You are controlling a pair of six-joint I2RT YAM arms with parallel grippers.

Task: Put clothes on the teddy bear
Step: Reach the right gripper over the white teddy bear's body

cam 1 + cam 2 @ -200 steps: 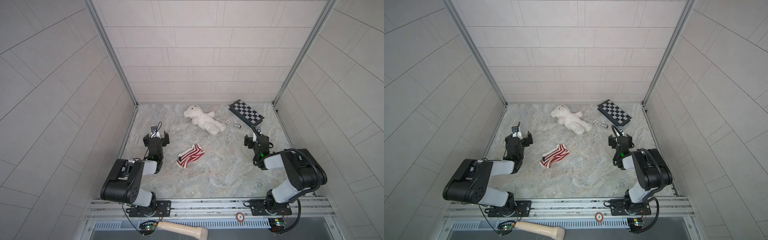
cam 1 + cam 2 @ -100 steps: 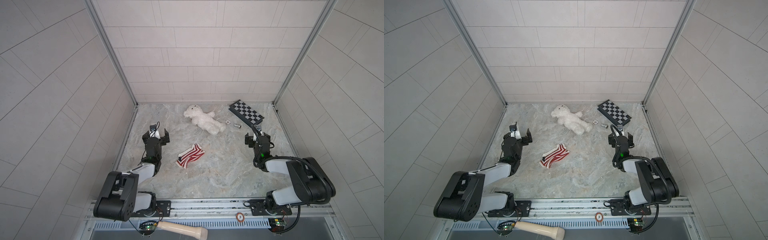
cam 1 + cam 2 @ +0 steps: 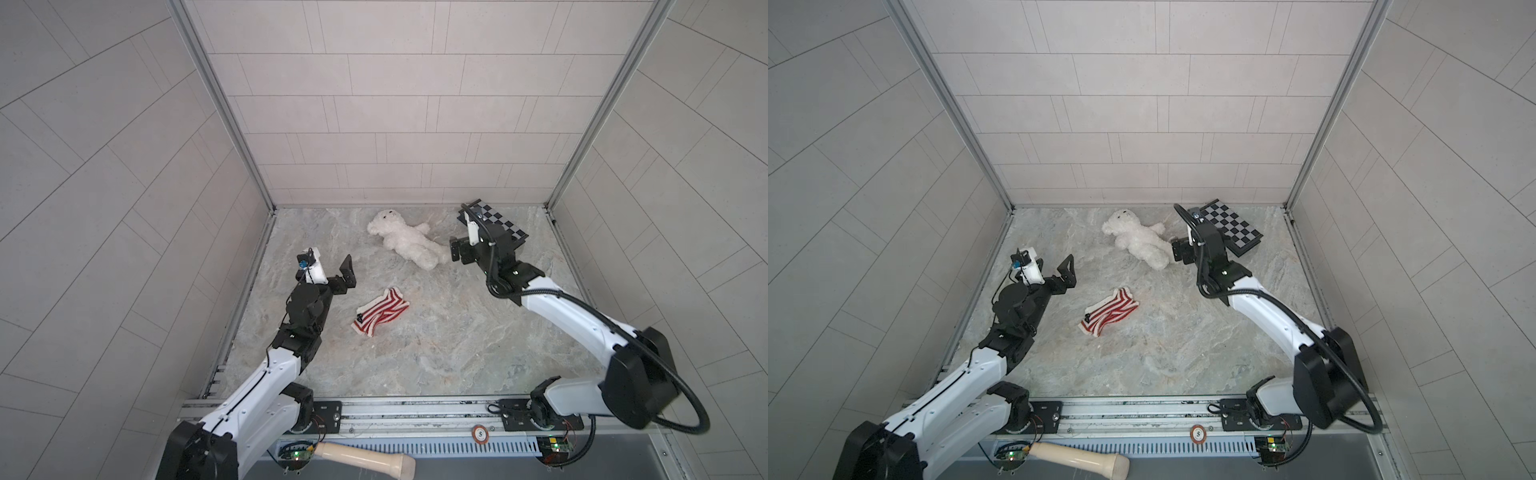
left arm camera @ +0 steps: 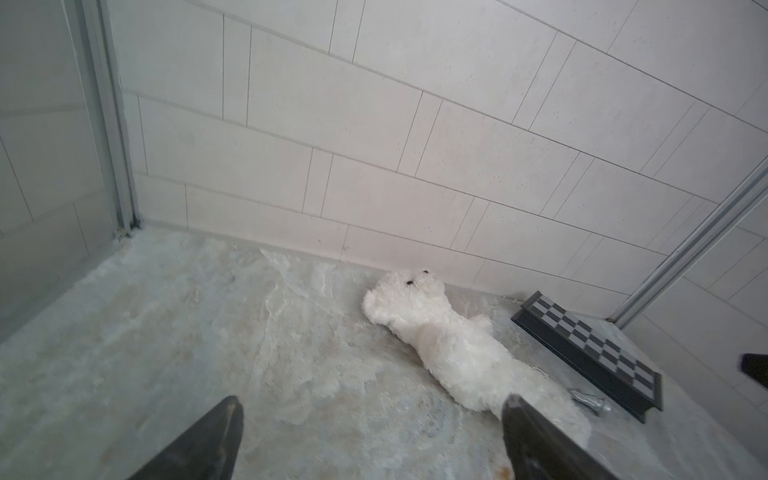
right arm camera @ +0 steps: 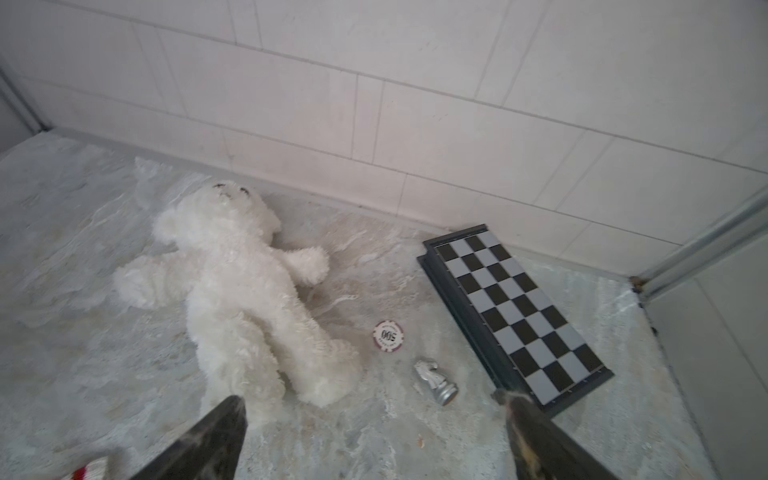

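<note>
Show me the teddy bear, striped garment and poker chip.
teddy bear (image 3: 405, 239), in a top view, on its torso.
striped garment (image 3: 380, 312), in a top view, on its middle.
poker chip (image 5: 388, 336), right wrist view, on its face.

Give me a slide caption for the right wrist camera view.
Open right gripper faces a fluffy white plush teddy bear lying near a black-and-grey chessboard.

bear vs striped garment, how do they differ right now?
The bear is plain white and fluffy; the garment is red-and-white striped knit. The bear lies stretched out near the back wall; the garment lies crumpled nearer the middle. The bear is larger than the garment. Both lie on the table, unheld.
</note>
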